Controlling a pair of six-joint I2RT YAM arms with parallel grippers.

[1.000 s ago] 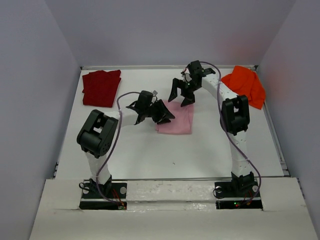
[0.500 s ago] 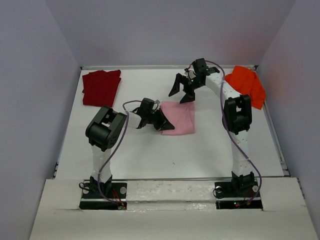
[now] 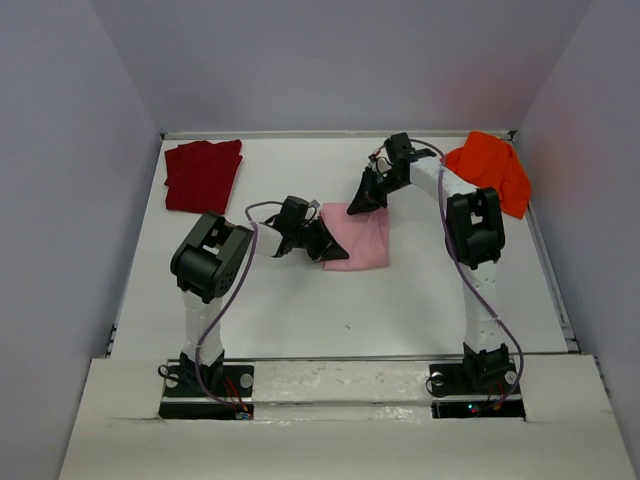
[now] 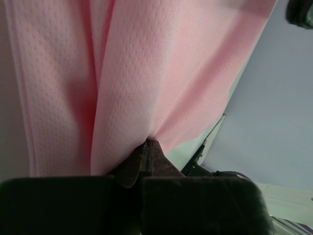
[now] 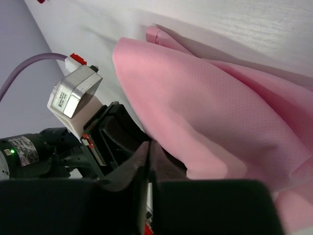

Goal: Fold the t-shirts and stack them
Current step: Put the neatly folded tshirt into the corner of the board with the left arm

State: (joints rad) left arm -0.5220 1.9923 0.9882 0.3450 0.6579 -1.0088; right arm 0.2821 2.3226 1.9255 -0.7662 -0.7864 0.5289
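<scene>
The light pink t-shirt [image 3: 362, 240] lies folded mid-table. My left gripper [image 3: 328, 250] sits at its left edge, shut on a pinch of the pink cloth [image 4: 146, 73], which fans out from the closed tips [image 4: 148, 143]. My right gripper [image 3: 362, 205] is low near the middle of the shirt's far edge. In the right wrist view its tips [image 5: 150, 143] are pressed together at the edge of the pink cloth [image 5: 210, 107], which rises in a fold over them. The dark red t-shirt [image 3: 203, 175] lies folded at the far left. The bright orange t-shirt [image 3: 490, 172] is bunched at the far right.
The left arm's wrist camera block [image 5: 73, 95] is close in front of my right gripper. The two grippers are a short distance apart over the pink shirt. The table's raised back edge [image 3: 330, 134] and grey walls enclose the white surface.
My left gripper came down onto the pink shirt's left edge and shut. My right gripper, open half a second ago, dropped to near the middle of the far edge and shut.
</scene>
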